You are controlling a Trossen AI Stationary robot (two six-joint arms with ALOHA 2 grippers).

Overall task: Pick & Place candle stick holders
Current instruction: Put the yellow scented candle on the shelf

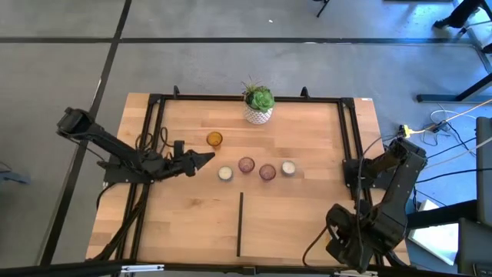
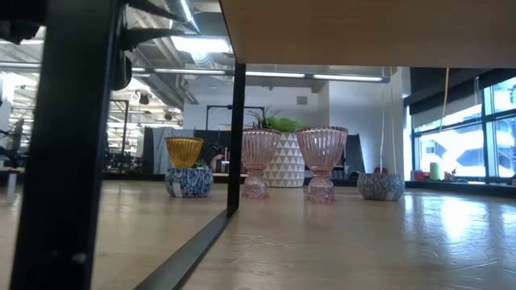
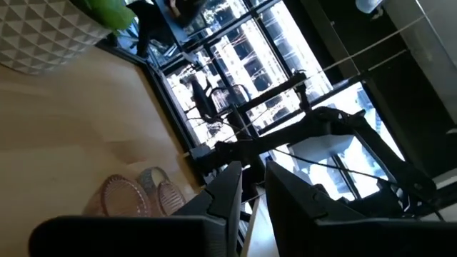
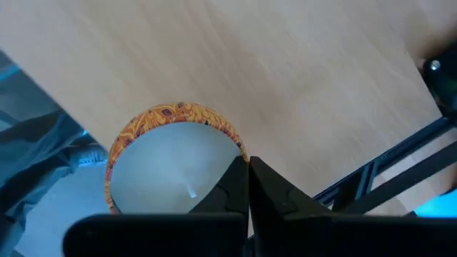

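Candle stick holders lay mid-table in a loose row — a cream one [image 1: 225, 174], two mauve ones [image 1: 246, 165] [image 1: 267, 171], another cream one [image 1: 288, 168] — with the amber one [image 1: 214, 139] set back toward the plant pot [image 1: 258, 114]. We saw the left gripper [image 1: 206, 158] just beside the row's left end, fingers slightly parted and empty. The right gripper [image 4: 248, 187] sat folded at the table's near right corner — its fingers pressed together over an orange-rimmed candle [image 4: 175, 160], gripping nothing we could see.

Wooden table [image 1: 307, 223] with five small candle holders [image 1: 246, 165] (one amber [image 1: 214, 139]), potted plant [image 1: 258, 104].
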